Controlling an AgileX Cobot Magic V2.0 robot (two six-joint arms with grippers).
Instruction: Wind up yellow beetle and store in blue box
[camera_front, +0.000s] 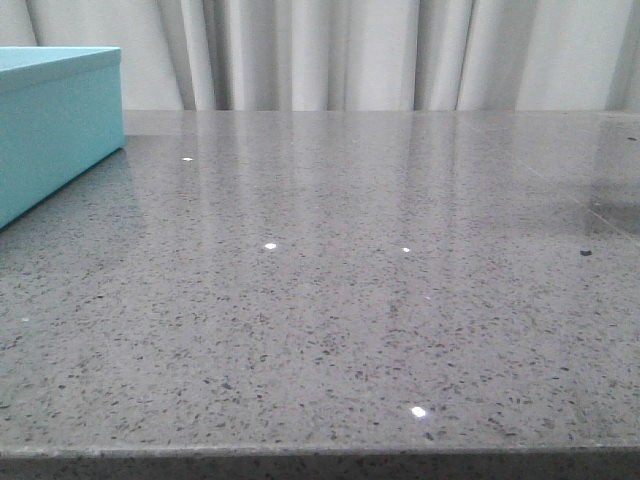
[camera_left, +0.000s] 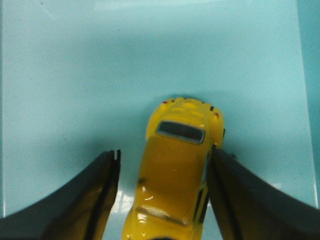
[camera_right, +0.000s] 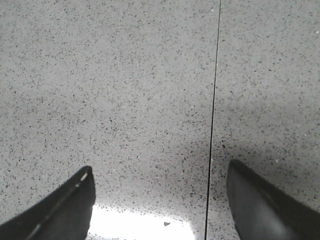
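Note:
The yellow beetle (camera_left: 175, 175) lies on a flat turquoise surface of the blue box (camera_left: 100, 75), between the fingers of my left gripper (camera_left: 165, 150). One finger (camera_left: 235, 190) touches the car's side; the other (camera_left: 95, 195) stands apart from it with a clear gap, so the jaws are open. I cannot tell whether this surface is the box's floor or its lid. In the front view the blue box (camera_front: 55, 120) stands at the far left edge, and neither the car nor any arm shows. My right gripper (camera_right: 160, 167) is open and empty above the bare table.
The grey speckled stone table (camera_front: 330, 300) stretches to white curtains (camera_front: 380, 55) at the back. A thin dark seam (camera_right: 215, 100) runs through the tabletop under my right gripper. A small dark speck (camera_front: 586, 252) lies at the right.

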